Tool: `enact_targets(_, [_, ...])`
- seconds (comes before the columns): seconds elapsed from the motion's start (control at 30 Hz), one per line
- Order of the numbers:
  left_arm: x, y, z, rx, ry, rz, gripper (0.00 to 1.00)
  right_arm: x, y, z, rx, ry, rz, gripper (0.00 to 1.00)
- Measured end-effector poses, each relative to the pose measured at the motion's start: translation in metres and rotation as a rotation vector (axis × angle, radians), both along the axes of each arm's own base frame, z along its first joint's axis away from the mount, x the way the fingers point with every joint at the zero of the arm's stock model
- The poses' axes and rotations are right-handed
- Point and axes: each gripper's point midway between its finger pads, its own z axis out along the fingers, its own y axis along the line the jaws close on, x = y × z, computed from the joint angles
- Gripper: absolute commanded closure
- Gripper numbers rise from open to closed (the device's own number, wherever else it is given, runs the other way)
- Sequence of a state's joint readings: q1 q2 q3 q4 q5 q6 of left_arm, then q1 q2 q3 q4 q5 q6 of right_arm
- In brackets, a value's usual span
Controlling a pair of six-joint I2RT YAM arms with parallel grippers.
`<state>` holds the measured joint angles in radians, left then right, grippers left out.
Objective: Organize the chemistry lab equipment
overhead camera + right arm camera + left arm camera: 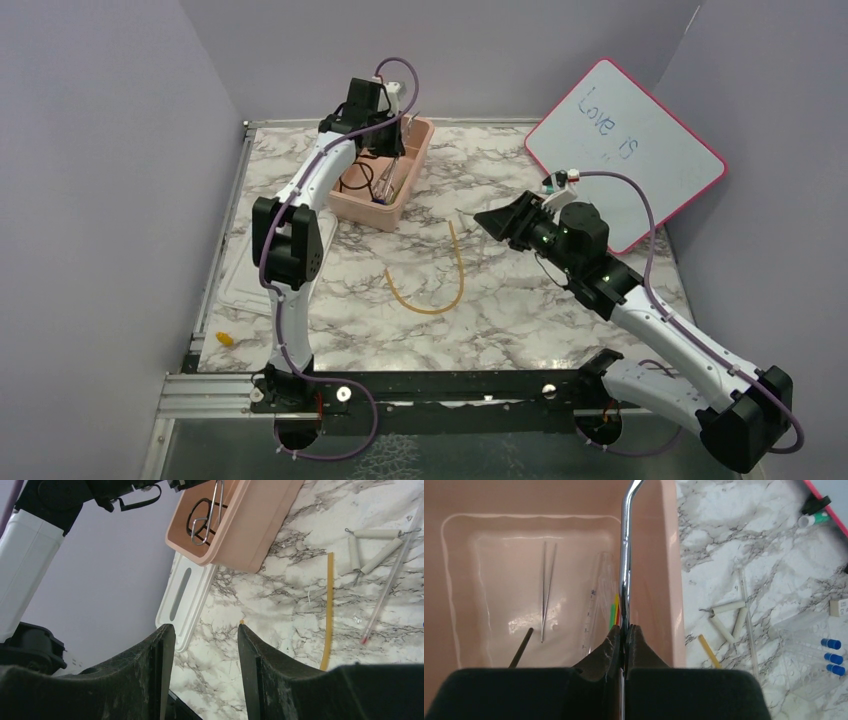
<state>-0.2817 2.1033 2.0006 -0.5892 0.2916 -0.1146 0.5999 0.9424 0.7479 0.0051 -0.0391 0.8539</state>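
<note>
Chrome tongs (625, 570) are being held upright by the L tool (625, 632), fingers pinching tight on the shaft, w/ the bent upper part rising past the pink tub (669, 555) wall. In the R wrist view the tongs' looped end is sitting inside the tub, over the black wire ring (200, 522); can't tell if touching. Thin tweezers (546, 590) are lying flat on the tub floor, well L of the tongs. A green-handled piece (612, 616) is lying just beside the shaft, next to yellow and red bits.

Amber tube (432, 285) is lying in a U on the tabletop (500, 330), apart from the tub, between the two arms. R tool (206, 630) is hovering above the tabletop near the tube, fingers standing wide, gripping nothing. White tubes (372, 547) on wire and a glass rod (387, 587) w/ a red tip are lying past the amber tube. Blue-capped pieces (833, 656) are sitting in a clear rack (804, 630). White lid (185, 595) is lying flat beside the tub. Red-framed whiteboard (625, 150) is leaning at the far R corner.
</note>
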Motion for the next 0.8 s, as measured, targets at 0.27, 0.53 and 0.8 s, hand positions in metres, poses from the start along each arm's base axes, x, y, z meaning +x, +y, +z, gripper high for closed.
enact_targets(0.27, [-0.012,0.005,-0.047,0.038,0.106,0.009,1.0,0.001,0.001,-0.005,-0.006,0.014,0.0,0.47])
enact_targets(0.53, [-0.011,0.005,-0.082,0.049,0.175,0.018,0.81,0.002,0.002,-0.009,-0.008,0.028,-0.002,0.47])
enact_targets(0.8, [-0.003,0.002,-0.076,0.035,0.166,0.028,0.72,0.002,0.002,-0.009,-0.008,0.028,-0.002,0.47])
